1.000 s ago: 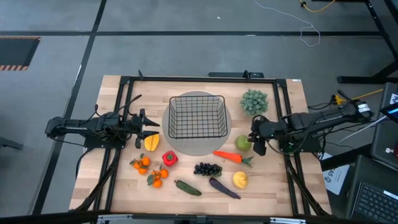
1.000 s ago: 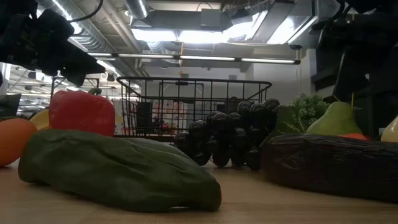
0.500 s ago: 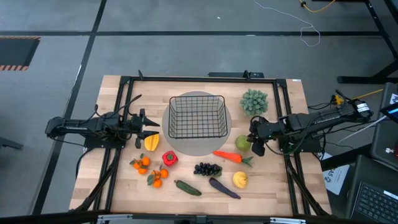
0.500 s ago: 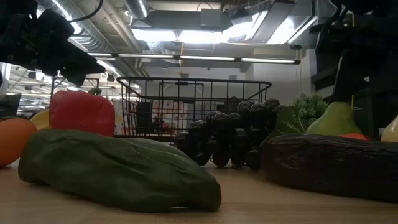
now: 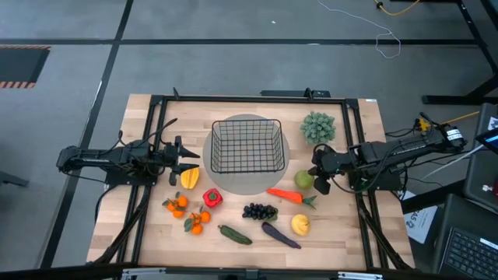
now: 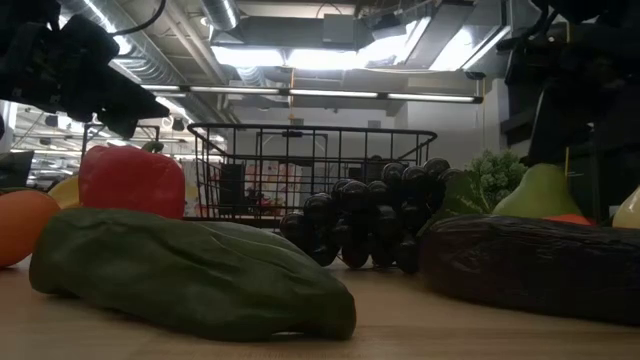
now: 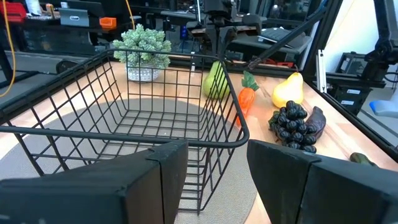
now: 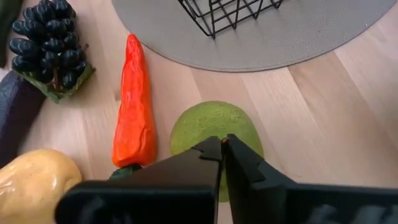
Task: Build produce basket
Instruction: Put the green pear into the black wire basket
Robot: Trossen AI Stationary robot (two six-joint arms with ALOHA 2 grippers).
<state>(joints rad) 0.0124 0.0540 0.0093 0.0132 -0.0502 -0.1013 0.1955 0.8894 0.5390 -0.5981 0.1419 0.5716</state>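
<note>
The black wire basket (image 5: 247, 145) stands on a grey round disc (image 5: 249, 185) at the table's middle. The produce lies on the wood around it. A green pear (image 5: 303, 180), orange carrot (image 5: 286, 195), dark grapes (image 5: 260, 211), eggplant (image 5: 280, 235) and yellow pear lie to the right. A cucumber (image 5: 234, 234), red pepper (image 5: 212, 197) and tangerines (image 5: 177, 204) lie to the left. My right gripper (image 8: 222, 149) is shut, right over the green pear (image 8: 211, 127). My left gripper (image 7: 217, 162) is open and empty at the basket's left side (image 7: 124, 134). My right gripper's shut fingertips (image 8: 239, 158) point slanting down at the green pear's top (image 8: 208, 124) from the table's right side. I cannot tell whether they touch it. The green pear rests on the wood.
A pale-green bushy plant (image 5: 317, 127) stands at the far right of the basket. A yellow-orange fruit (image 5: 189, 179) lies just below my left gripper (image 5: 187, 161). A black frame (image 5: 249, 98) runs around the table top.
My right gripper has moved a little toward the table's left edge, over the green pear. Nothing on the table has moved.
</note>
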